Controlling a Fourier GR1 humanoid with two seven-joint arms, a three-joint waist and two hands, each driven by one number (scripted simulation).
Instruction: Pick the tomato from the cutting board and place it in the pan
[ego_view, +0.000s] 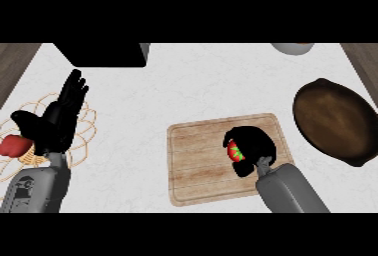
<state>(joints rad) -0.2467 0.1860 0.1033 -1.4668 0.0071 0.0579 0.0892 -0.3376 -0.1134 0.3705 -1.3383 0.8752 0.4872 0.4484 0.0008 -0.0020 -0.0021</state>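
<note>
A red tomato (235, 150) with a green top lies on the wooden cutting board (199, 155) near its middle. My right hand (255, 147) is curled round the tomato and hides most of it. The dark brown pan (336, 120) sits on the counter to the right of the board, with nothing in it. My left hand (55, 117) rests open at the left, fingers pointing up, far from the board.
A wire basket (81, 135) holding a red item (13, 146) lies under my left hand. A black box (103, 54) stands at the back left. A pale bowl (293, 47) shows at the back right edge.
</note>
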